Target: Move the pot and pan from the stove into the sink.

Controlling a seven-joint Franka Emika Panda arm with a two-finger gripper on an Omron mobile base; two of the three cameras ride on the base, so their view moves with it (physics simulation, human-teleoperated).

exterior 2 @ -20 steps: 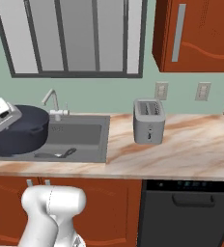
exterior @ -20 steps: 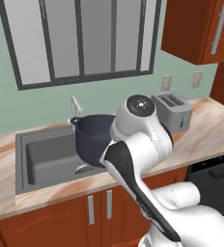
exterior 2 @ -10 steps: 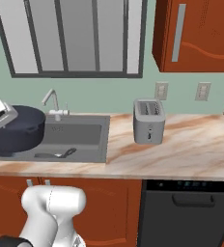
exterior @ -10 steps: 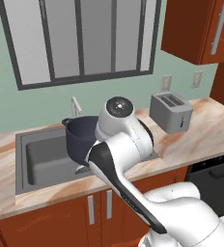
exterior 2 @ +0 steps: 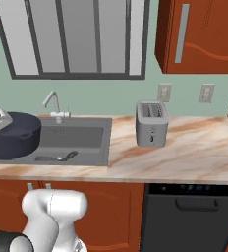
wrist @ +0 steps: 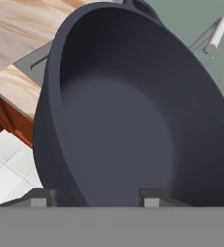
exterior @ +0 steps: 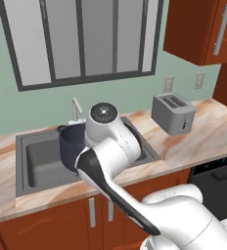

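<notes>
Dark blue-grey, the pot [wrist: 133, 111] is gripped at its rim by the gripper [wrist: 97, 197], above the sink [exterior: 37, 156]; toaster [exterior: 173, 113] well right.

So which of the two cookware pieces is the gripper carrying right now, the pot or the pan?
The pot: the deep, dark blue-grey one, its rim between the gripper fingertips, over the sink. The shallow pan lies in the basin, long handle showing.
</notes>
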